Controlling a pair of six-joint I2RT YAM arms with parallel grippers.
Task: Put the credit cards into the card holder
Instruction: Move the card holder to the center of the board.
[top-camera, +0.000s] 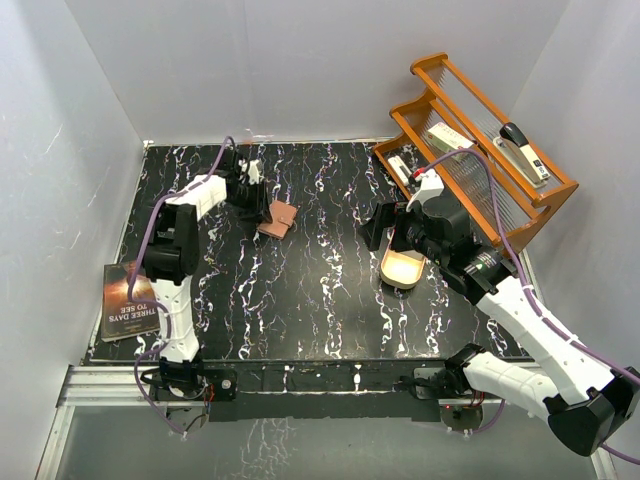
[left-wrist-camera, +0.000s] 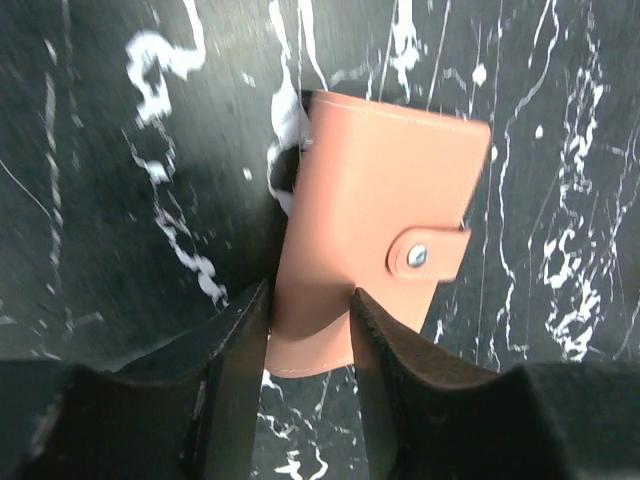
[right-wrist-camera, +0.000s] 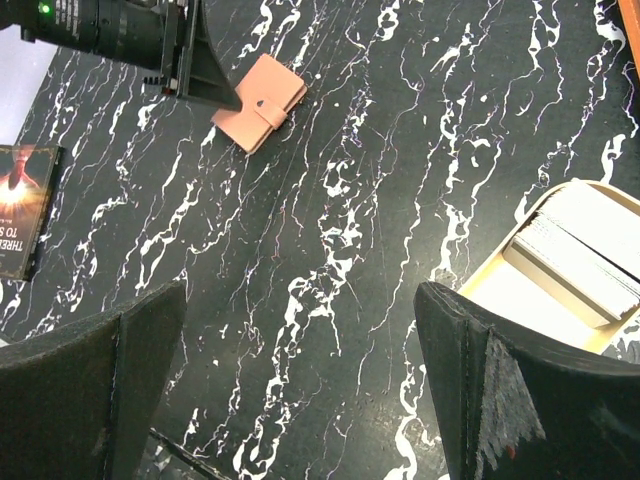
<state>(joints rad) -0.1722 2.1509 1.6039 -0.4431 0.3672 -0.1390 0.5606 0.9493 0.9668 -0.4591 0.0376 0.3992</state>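
Nearest, at the lower left of the top view, one book (top-camera: 127, 300) lies at the edge of the table (top-camera: 320, 300). At centre right the right tool (right-wrist-camera: 300, 300) hangs wide open and empty beside one wooden dish (top-camera: 403, 270). The credit cards (right-wrist-camera: 575, 255) lie in it. They look thin, stiff and slick, probably best pinched by an edge, and I cannot count them. Farther, at upper left, the one card holder (left-wrist-camera: 380, 190) lies snapped shut and looks like light, soft leather. The left tool (left-wrist-camera: 308, 300) straddles its near edge, jaws partly apart. Whether they pinch it I cannot tell.

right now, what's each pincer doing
left pincer: fingers either side of the card holder edge, grip cannot be told
right pincer: open, holding nothing
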